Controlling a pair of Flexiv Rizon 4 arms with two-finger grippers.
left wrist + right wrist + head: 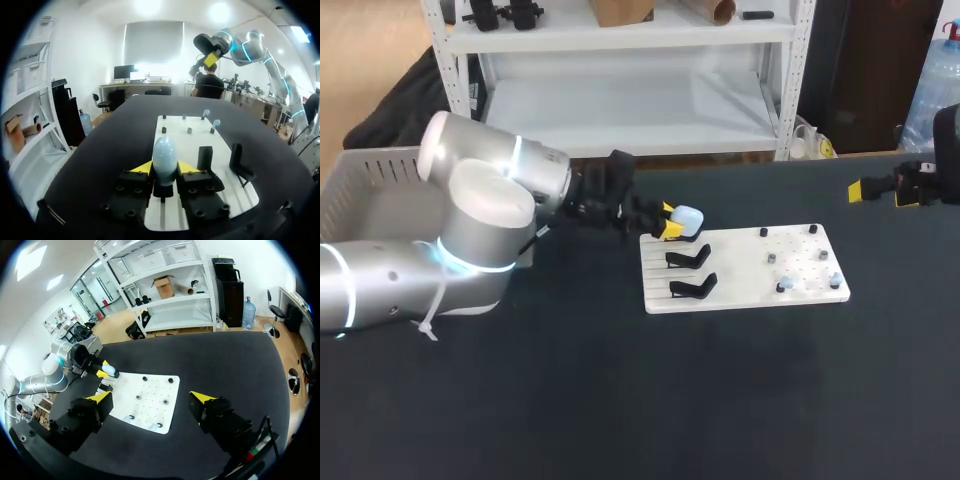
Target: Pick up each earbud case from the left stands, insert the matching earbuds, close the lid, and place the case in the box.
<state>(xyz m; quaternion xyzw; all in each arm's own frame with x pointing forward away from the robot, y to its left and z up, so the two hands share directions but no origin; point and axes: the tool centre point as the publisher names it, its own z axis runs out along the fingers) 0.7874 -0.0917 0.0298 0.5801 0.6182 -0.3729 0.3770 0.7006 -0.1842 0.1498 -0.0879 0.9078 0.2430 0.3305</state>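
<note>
Left gripper (pixel 164 168) pinches a pale-blue egg-shaped earbud case (pixel 164 152) over the white board (pixel 745 292) on the black table (pixel 620 400); right gripper (pixel 151 397) gapes wide, empty.

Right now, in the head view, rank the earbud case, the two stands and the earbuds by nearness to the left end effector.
1. Earbud case: in the left end effector's grip.
2. Middle stand: next row.
3. Front stand: row after.
4. Earbuds: right end of the board.

Pale blue case (pixel 164 150), closed — in left gripper (pixel 165 167)
</note>
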